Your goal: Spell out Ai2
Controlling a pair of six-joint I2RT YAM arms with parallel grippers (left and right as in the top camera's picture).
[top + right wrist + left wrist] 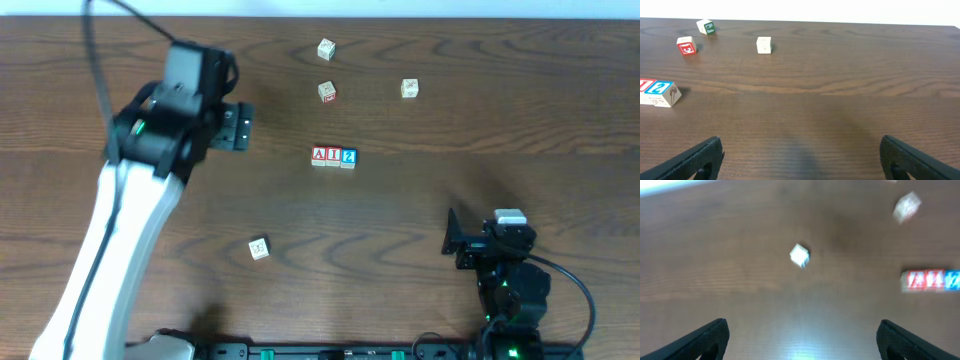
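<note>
**A:** Starting at the left, what is the left gripper (243,127) doing?

**B:** It hangs over a loose block, fingers spread wide, holding nothing. A stray block (259,248) lies well apart from it, toward the front.

**A:** And the word?

**B:** It's mid-table. The A block (319,155), I block (333,155) and 2 block (348,156) sit touching in a row. I'd judge the spelling done.

**A:** How would they handle?

**B:** Probably light, rigid cubes with smooth faces. Pinch two opposite flat sides from above, since each touches its neighbour.

**A:** Further right?

**B:** A spare block (409,89) sits behind the row. The right gripper (453,240) is parted and empty near the front edge.
</note>
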